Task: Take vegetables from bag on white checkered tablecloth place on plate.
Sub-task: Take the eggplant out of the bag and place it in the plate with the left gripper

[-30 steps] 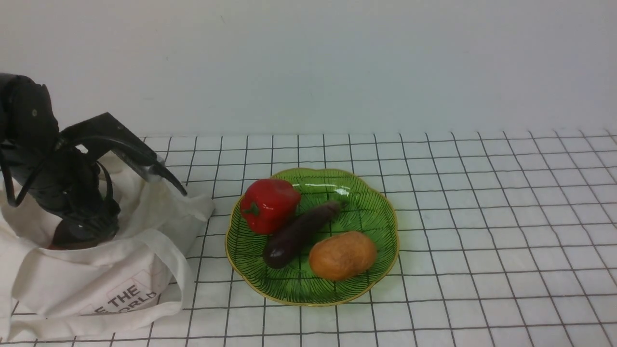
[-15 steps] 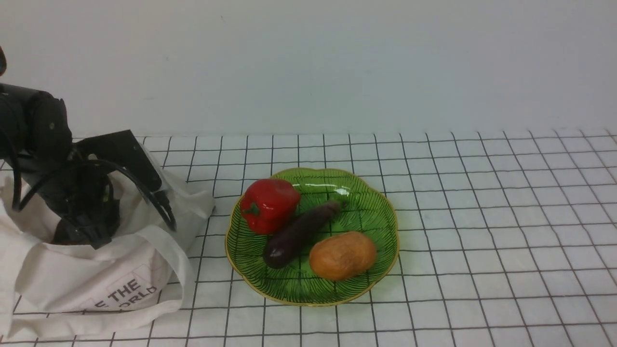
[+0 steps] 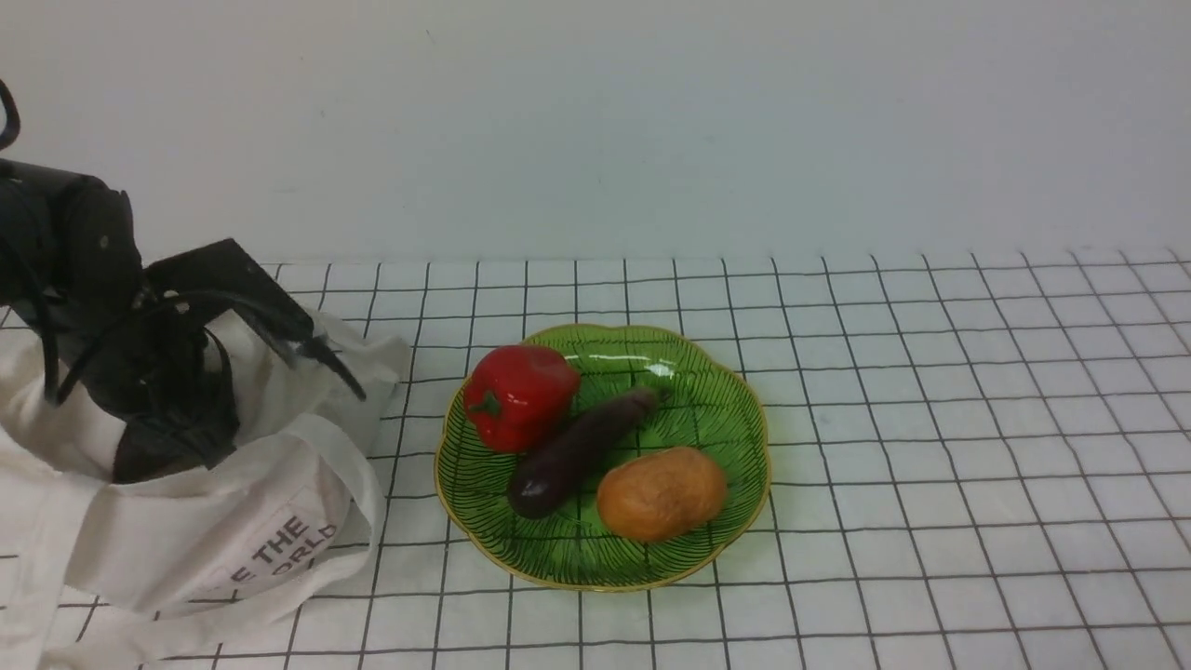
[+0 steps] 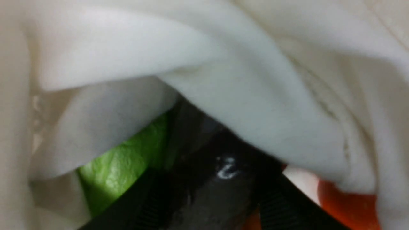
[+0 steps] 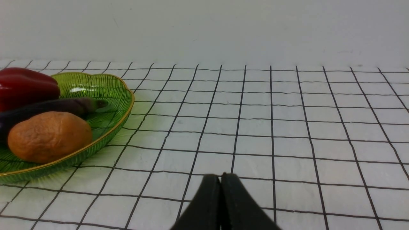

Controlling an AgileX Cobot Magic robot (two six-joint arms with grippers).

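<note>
The slim purple eggplant [image 3: 579, 449] lies on the green plate [image 3: 716, 409]. The left gripper [image 4: 217, 195] is inside the tote bag [image 3: 186, 549], jaws flanking a dark glossy object [image 4: 220, 153], grip unclear. The right gripper [image 5: 220, 176] has its jaws closed and empty above the table [image 5: 287, 127].

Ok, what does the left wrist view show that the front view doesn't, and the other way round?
Only left wrist: inside the cream-white cloth tote bag, a bright green leafy piece, something orange-red and an unidentifiable dark glossy shape between the black left fingers. Only front: the round green yellow-rimmed plate holding a red bell pepper, a dark eggplant and an orange-brown lump, on the white black-grid tablecloth. Both: the bag with the left fingers in it.
</note>
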